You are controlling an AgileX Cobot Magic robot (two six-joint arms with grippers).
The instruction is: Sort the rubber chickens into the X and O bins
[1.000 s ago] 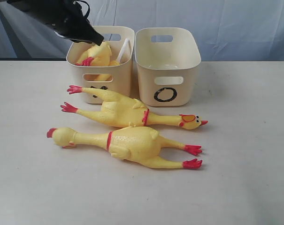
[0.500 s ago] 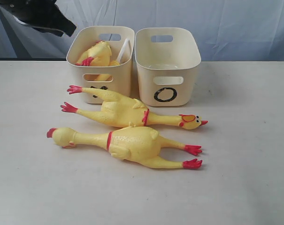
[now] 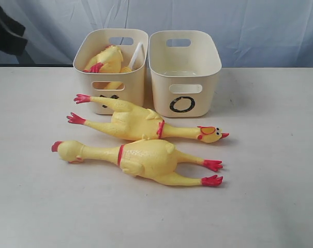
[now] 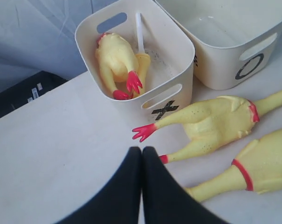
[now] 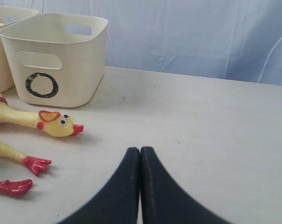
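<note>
Exterior view: a small chicken [image 3: 107, 59] lies in the X bin [image 3: 136, 85], the O bin [image 3: 208, 82] looks empty, and two large chickens [image 3: 138, 124] lie on the desk [image 3: 270, 155], so most of the sorting remains. Left wrist view alone shows the X mark [image 4: 165, 110], with the left pincer [image 4: 141, 156] clenched on nothing. Right wrist view adds the right pincer [image 5: 140, 156], likewise clenched and empty.

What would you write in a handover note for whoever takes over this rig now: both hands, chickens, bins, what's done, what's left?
Left hand: shut, empty, above the table by the X bin.
Right hand: shut, empty, over the table.
Done: at least one small chicken lies in the X bin.
Left: rear chicken and front chicken lie on the table before the bins; O bin shows none inside.
</note>
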